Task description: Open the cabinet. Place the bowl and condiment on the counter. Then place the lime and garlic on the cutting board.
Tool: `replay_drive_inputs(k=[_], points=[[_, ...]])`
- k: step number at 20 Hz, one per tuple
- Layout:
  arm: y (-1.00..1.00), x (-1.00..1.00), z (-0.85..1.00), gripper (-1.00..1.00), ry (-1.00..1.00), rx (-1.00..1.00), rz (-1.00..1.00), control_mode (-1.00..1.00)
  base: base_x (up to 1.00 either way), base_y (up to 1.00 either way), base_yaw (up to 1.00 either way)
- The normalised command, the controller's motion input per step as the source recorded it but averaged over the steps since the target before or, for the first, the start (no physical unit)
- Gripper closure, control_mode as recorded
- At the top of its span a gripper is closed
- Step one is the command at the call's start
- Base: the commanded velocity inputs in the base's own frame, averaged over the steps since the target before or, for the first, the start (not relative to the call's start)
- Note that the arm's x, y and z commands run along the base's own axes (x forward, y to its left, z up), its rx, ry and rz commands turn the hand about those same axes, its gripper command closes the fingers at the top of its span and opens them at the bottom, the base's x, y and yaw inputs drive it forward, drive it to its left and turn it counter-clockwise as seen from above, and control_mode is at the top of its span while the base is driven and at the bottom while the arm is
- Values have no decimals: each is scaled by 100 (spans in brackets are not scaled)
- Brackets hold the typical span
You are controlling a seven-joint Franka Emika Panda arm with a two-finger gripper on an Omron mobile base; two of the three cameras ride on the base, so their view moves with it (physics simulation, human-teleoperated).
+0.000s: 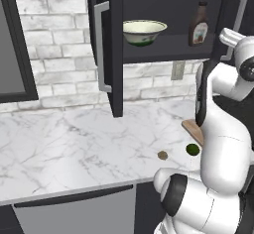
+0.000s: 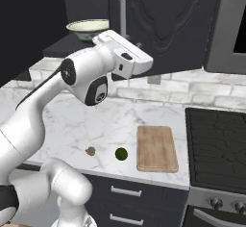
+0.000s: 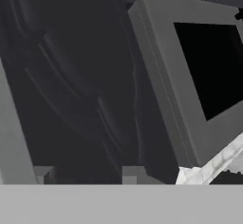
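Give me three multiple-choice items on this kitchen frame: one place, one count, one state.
1. Where is the bowl?
A. on the cabinet shelf
B. on the cutting board
C. on the stove

2. How many items lie on the cutting board?
A. two
B. one
C. none

3. The cabinet doors are:
A. both shut
B. open
C. missing

Answers: 1 A, the bowl sits on the shelf, left of the condiment. 2 C, the lime and garlic lie on the counter beside the bare board. 3 B, the shelf inside shows between swung-out doors.
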Motion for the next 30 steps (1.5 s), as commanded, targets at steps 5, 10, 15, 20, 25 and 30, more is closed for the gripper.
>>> replay_drive_inputs(k=[5, 10, 15, 20, 25, 30], points=[[-100, -39, -50, 100, 13, 15, 0, -100, 0, 0, 0], [-100, -33, -60, 100, 10, 16, 3, -100, 0, 0, 0], [-100, -25, -67, 100, 3, 18, 13, -100, 0, 0, 0], [-100, -24, -72, 100, 3, 16, 13, -100, 0, 0, 0], [-100, -15, -75, 100, 4, 15, 12, -100, 0, 0, 0], [-63, -58, -68, 100, 2, 2, 4, -100, 0, 0, 0]])
